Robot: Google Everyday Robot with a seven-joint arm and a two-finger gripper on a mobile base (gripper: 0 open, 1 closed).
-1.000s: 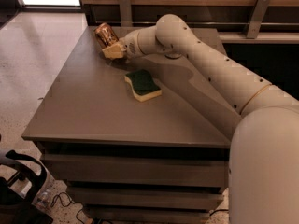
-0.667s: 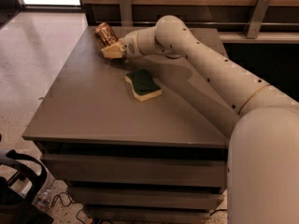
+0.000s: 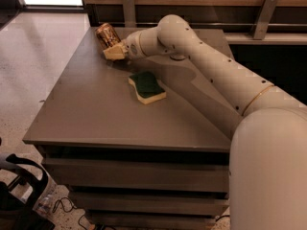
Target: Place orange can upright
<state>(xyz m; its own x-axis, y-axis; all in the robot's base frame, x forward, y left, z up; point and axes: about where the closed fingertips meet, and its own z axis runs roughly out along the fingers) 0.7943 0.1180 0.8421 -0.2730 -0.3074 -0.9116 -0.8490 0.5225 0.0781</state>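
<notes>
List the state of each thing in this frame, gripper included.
orange can: tilted, not upright, at the table's far left corner, held by the gripper.
gripper: at the far left corner of the table, shut on the orange can.
sponge: lying flat, green side up, mid-table, apart from the gripper.

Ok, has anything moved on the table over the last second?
Nothing has visibly changed. The gripper stays at the far left corner of the table, right against the lower end of the orange can. The can is still tilted, not upright. The green sponge lies where it was, near the middle of the table.
</notes>
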